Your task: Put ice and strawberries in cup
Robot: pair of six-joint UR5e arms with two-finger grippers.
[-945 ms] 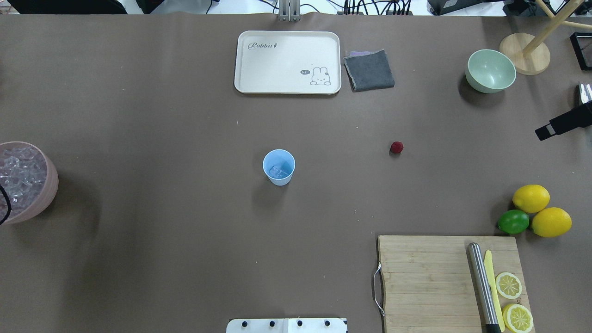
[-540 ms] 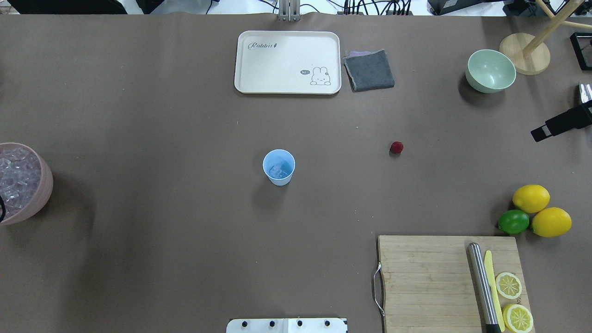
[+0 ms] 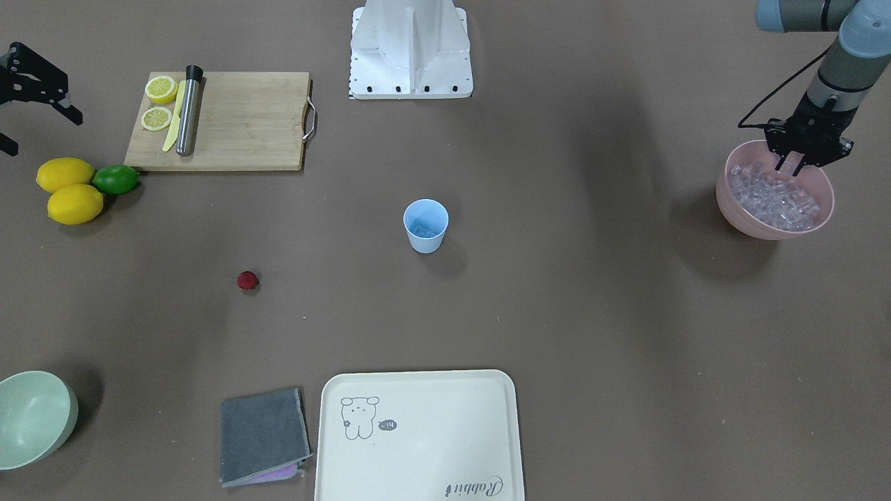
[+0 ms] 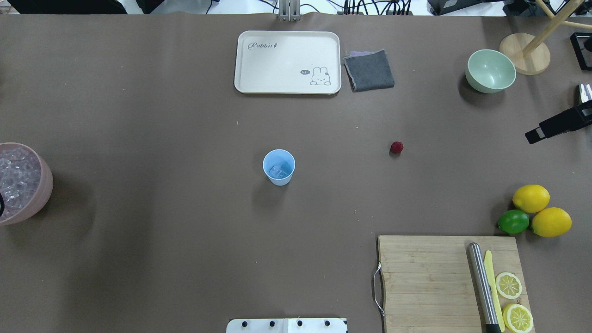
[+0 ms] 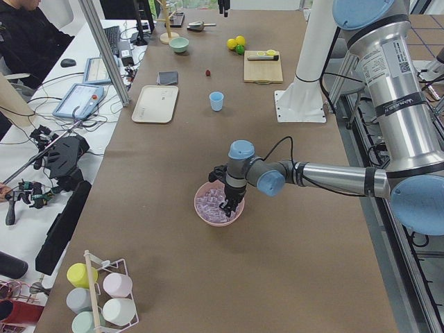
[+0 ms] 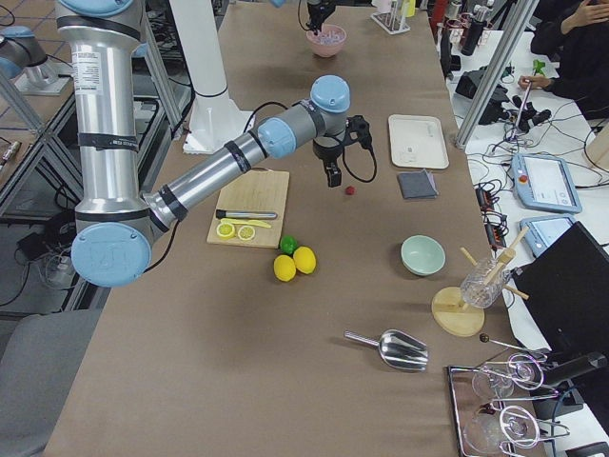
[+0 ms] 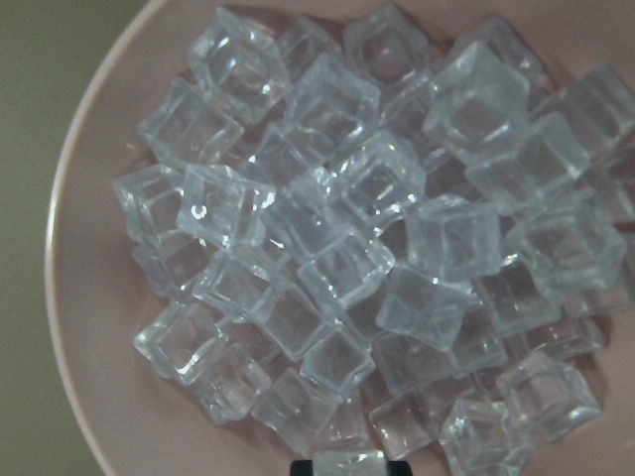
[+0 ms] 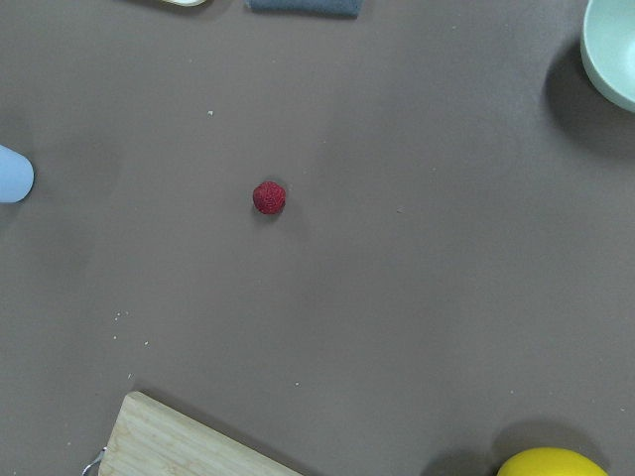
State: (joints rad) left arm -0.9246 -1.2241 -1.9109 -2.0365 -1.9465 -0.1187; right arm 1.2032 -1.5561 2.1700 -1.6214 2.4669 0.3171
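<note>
The light blue cup [image 4: 279, 167] stands upright mid-table, with ice in its bottom [image 4: 279, 172]. The dark red strawberry [image 4: 396, 147] lies on the table to the cup's right, and shows in the right wrist view [image 8: 269, 197]. A pink bowl [image 3: 766, 226] of ice cubes [image 7: 337, 248] sits at the table's left edge. My left gripper [image 3: 790, 163] is down in that bowl, and a clear cube [image 7: 347, 463] sits between its fingertips. My right gripper [image 3: 38, 132] is open and empty, high near the table's right edge and well away from the strawberry.
A cream tray [image 4: 245, 64] and a grey cloth [image 4: 369, 70] lie at the far side. A pale green bowl [image 4: 490, 70] stands at the far right. Two lemons [image 4: 531, 198] and a lime [image 4: 513, 222] lie beside a cutting board [image 4: 425, 277] with a knife and lemon slices.
The pink bowl has slid a little to the left under my left gripper. My right gripper has edged inward over the table. The cup and the strawberry have not moved.
</note>
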